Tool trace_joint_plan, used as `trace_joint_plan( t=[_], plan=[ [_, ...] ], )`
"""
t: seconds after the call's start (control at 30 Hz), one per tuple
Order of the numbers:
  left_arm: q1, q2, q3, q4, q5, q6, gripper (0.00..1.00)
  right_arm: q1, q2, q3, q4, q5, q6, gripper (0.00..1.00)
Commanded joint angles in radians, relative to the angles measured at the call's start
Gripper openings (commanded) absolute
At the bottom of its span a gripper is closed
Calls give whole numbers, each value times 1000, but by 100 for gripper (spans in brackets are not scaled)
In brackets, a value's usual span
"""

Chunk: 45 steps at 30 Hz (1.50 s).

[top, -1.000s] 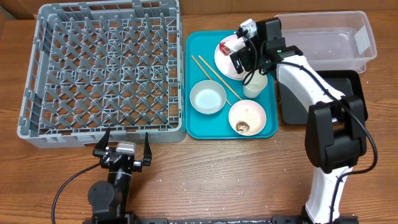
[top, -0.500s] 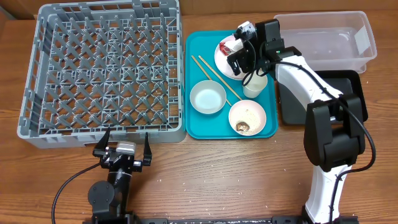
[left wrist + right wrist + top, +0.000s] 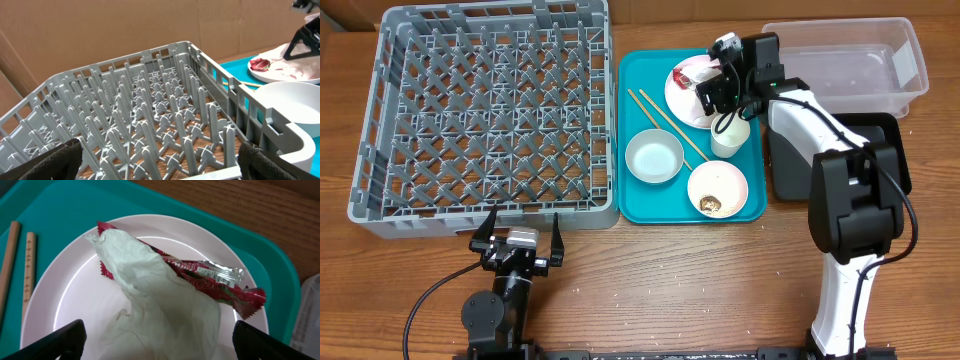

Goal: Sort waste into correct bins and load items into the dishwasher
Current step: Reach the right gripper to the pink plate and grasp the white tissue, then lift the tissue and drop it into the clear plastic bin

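Observation:
A pale pink plate [image 3: 682,92] [image 3: 60,295] at the back of the teal tray carries a crumpled white napkin [image 3: 160,300] and a red wrapper [image 3: 225,287]. My right gripper [image 3: 713,84] [image 3: 159,342] hangs low over the plate, open, one finger on each side of the napkin. Its black fingertips [image 3: 55,342] show at the bottom corners of the right wrist view. Two chopsticks [image 3: 655,115], a whitish-grey bowl [image 3: 654,157], a white cup [image 3: 728,135] and a pink bowl [image 3: 718,188] with rice and a brown lump stay on the tray. My left gripper [image 3: 518,228] [image 3: 160,162] is open at the front wall of the dish rack [image 3: 490,110] [image 3: 150,110].
The teal tray [image 3: 635,205] lies between the rack and the bins. A clear tub [image 3: 860,60] stands at the back right, with the black tray [image 3: 785,170] in front of it, partly under my right arm. White grains dot the wooden table near the front.
My right gripper has shifted slightly right over the plate and its jaws have narrowed a little. The left arm has not moved.

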Motion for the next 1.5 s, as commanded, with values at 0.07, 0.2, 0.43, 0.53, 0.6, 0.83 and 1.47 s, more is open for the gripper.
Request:
trace_joint_plan(
  t=[0.07, 0.2, 0.43, 0.53, 0.6, 0.83, 1.47],
  plan=[
    [-6, -8, -4, -2, -6, 15, 100, -1, 16, 26, 21, 6, 25, 86],
    [-6, -8, -4, -2, -6, 15, 100, -1, 16, 26, 13, 6, 46, 63],
    [-6, -8, -4, -2, -6, 15, 100, -1, 6, 28, 24, 8, 99, 18],
    [-6, -8, -4, -2, -6, 15, 100, -1, -42, 39, 28, 19, 161, 4],
    [-6, -8, -4, -2, -6, 15, 100, -1, -109, 61, 20, 18, 213, 4],
    [-6, -8, -4, -2, -6, 15, 100, -26, -349, 79, -16, 227, 358, 4],
    [-6, -8, -4, -2, -6, 15, 100, -223, -238, 80, -82, 346, 529, 100]
  ],
)
